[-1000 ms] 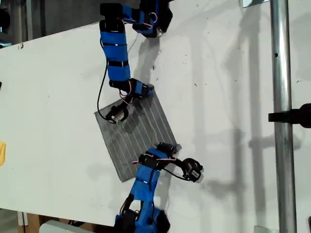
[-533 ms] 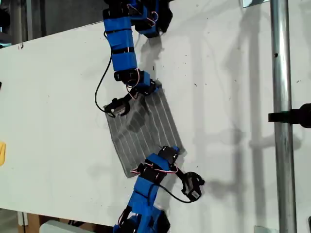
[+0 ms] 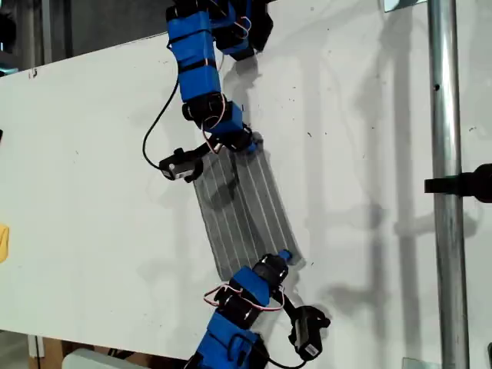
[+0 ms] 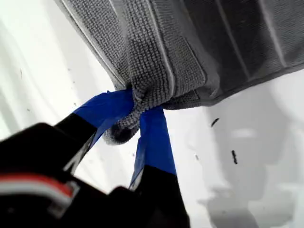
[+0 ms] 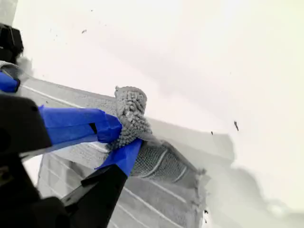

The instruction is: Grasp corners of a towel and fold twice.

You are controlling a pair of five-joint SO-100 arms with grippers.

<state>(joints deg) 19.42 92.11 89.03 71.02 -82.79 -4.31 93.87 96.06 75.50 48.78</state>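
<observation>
The grey striped towel (image 3: 242, 207) shows in the exterior view as a narrow band stretched between two blue arms, partly lifted off the white table (image 3: 92, 169). My first gripper (image 4: 137, 111) is shut on one of the corners (image 4: 121, 130), with the cloth (image 4: 190, 42) hanging from the pinch. It is the upper gripper (image 3: 242, 142) in the exterior view. My second gripper (image 5: 118, 137) is shut on another bunched corner (image 5: 130, 107). It is the lower gripper (image 3: 280, 259) in the exterior view. The rest of the towel (image 5: 156, 199) trails away toward the other gripper (image 5: 7, 57).
A vertical metal pole (image 3: 446, 231) with a black clamp (image 3: 461, 184) stands at the exterior view's right. A yellow object (image 3: 3, 242) sits at that view's left edge. The table's far edge runs along that view's upper left. Small dark specks dot the tabletop.
Both grippers have carried their towel corners toward the exterior view's right. The towel went from a wide flat square to a narrower band, with its left side drawn over.
</observation>
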